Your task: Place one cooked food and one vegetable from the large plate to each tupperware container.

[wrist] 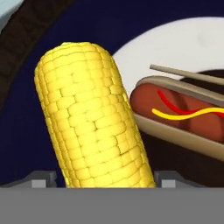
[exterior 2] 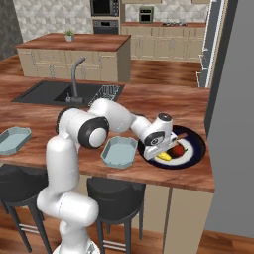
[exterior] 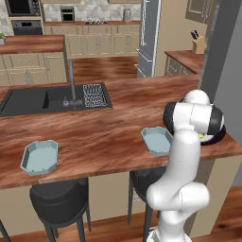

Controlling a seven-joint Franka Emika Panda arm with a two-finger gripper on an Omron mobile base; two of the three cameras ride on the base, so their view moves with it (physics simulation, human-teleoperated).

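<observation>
My gripper is down over the large dark plate at the counter's right end. The yellow corn cob lies between the two fingertips, which stand wide apart on either side of it. The sausage in a tan bun lies just beside the corn, with a thin stick behind it. The round red vegetable sits by the corn. One pale blue tray lies just left of the plate, and the other tray is far left.
A dark sink with a tap and drying rack is set in the counter's far side. Two black stools stand below the near edge. A grey wall rises close to the right of the plate.
</observation>
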